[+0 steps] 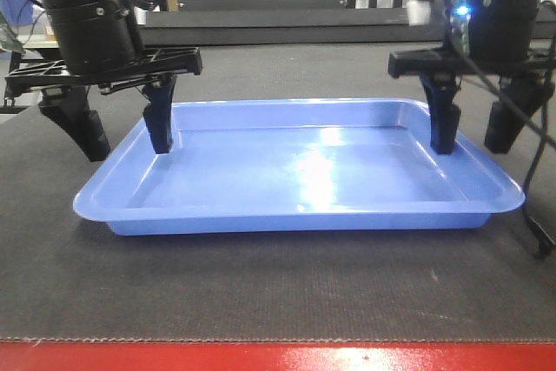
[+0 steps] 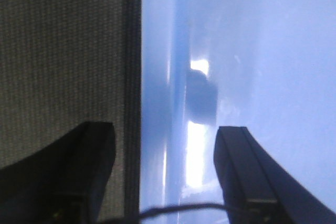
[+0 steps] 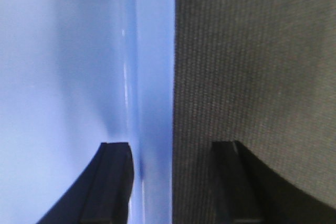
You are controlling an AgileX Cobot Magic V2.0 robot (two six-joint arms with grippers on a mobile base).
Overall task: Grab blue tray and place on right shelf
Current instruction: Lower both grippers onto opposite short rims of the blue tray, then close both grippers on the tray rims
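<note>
left pincer (image 2: 164,131) spread | astride blue tray (image 2: 262,51) rim | carpet (image 2: 58,51) outside

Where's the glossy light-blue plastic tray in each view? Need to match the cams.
Front: glossy light-blue rectangular plastic tray centre, spanning most of the width.
Left wrist: right side.
Right wrist: left half.
Shared landmark: dark woven table carpet bordering the tray's rim.
</note>
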